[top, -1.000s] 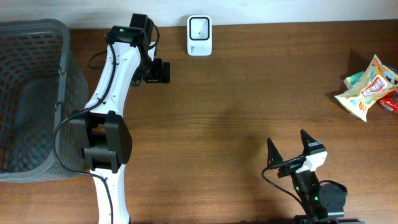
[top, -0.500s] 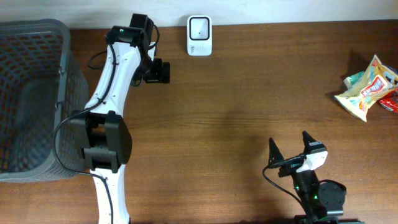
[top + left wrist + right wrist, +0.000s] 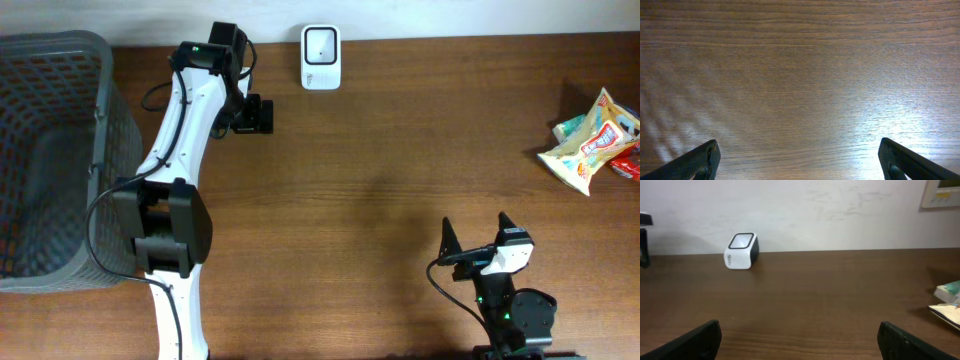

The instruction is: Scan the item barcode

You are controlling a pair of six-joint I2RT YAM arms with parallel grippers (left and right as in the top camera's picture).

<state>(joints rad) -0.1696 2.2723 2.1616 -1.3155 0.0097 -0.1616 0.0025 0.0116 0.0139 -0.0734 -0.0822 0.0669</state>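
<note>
The white barcode scanner [image 3: 320, 57] stands at the table's back edge; the right wrist view shows the scanner [image 3: 741, 250] far off to the left. A yellow and white snack packet [image 3: 590, 140] lies at the far right among other small packets, and its edge [image 3: 946, 311] shows in the right wrist view. My left gripper [image 3: 256, 115] hangs open over bare wood left of the scanner, with nothing between its fingers [image 3: 700, 160]. My right gripper [image 3: 476, 230] stands open near the front edge, far from the packets, its fingers [image 3: 695, 342] empty.
A grey mesh basket [image 3: 50, 150] fills the table's left end. The left arm's white links [image 3: 175, 170] run from the front edge up towards the back. A green packet [image 3: 568, 127] and a red one [image 3: 628, 165] lie beside the snack packet.
My right gripper has shifted a little to the right. The left arm has not moved.
</note>
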